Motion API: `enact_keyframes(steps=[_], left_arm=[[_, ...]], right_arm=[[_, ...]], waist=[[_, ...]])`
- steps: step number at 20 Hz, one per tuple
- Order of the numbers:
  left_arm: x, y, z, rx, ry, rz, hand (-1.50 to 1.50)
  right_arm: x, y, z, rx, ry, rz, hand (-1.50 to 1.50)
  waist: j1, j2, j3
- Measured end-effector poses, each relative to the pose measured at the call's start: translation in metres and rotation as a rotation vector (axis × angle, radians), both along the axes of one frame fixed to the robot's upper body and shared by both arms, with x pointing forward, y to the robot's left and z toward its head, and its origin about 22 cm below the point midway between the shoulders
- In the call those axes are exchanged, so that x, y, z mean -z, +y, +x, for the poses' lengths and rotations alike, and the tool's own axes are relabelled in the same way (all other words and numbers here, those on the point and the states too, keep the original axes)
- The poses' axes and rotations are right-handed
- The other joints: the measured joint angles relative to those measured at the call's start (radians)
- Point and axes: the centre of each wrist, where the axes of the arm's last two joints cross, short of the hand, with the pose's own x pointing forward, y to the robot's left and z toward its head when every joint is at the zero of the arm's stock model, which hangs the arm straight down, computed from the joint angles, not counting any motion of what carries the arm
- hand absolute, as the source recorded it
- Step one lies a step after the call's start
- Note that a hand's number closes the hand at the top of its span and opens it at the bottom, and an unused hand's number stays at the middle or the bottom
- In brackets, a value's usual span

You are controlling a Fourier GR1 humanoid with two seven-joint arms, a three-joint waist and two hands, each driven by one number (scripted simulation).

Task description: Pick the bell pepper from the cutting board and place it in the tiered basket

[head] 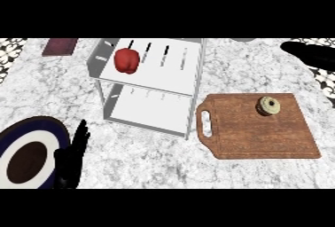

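**Figure.** Head view of the marble counter (248, 80). The tiered basket (153, 108) stood beyond the left hand's fingertips and to their right. The wooden cutting board (262, 137) lay further right again, below the right hand. A dark-rimmed plate (57, 133) sat just beside the left hand, on its outer side.

The left hand (71, 159) rested near the lower edge, its fingers straight, pointing up and pressed together, holding nothing. The right hand (311, 54) showed as a dark mass at the upper right edge, and whether it was open or closed could not be told.

The red bell pepper (127, 60) lay on the basket's upper tier, well beyond the left fingertips and well apart from the right hand, so the placement appeared complete. A small round ring-shaped item (267, 105) was alone on the board.

The pepper was judged light and hollow, with stiff walls and a waxy, rather slippery skin. A hold across its broad lobed body would likely suit better than one at the stem.
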Motion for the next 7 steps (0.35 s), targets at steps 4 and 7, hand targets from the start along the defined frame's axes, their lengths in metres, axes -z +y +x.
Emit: enact_keyframes(steps=[4,7], left_arm=[[0.0,0.0,-0.004,-0.002,-0.001,0.0,0.0],[-0.003,0.003,0.0,-0.002,0.0,-0.003,0.0]], right_arm=[[0.001,-0.054,-0.049,-0.003,0.019,-0.006,-1.5],[0.003,-0.093,-0.079,-0.028,0.019,0.001,-1.5]], waist=[[-0.005,0.001,0.0],[-0.001,0.003,0.0]])
